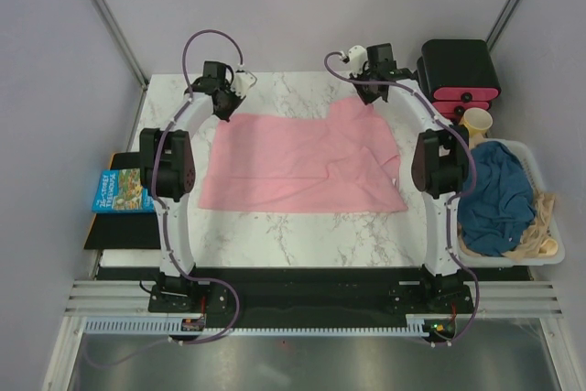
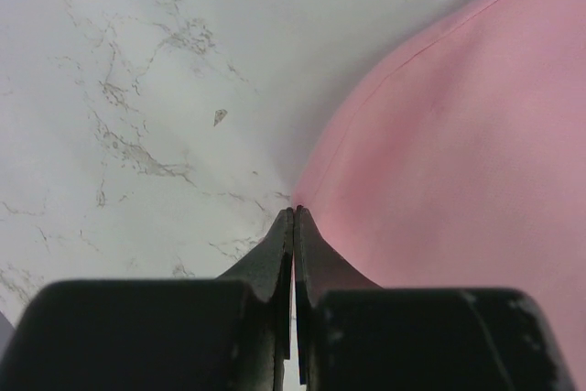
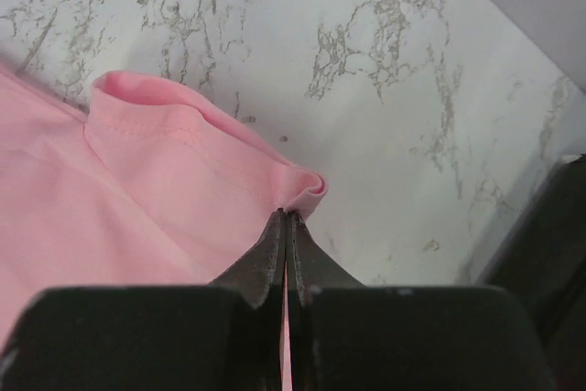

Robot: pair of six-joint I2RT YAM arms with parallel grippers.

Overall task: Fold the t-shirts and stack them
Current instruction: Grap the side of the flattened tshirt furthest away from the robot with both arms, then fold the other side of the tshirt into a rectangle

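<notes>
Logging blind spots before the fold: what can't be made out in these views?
- Top view: teal t-shirt crumpled in the white basket; sleeves and collar buried in its folds.
- Top view: title of the blue book too small; the left arm covers its right edge.
- Wrist views: frame edges cut off most of the pink t-shirt.

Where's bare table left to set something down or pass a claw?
The table is bare in a strip between the pink shirt and the arm bases, and in a smaller patch behind the shirt, between left claw and right claw. Crowded on the right: basket, cup, black box.
</notes>
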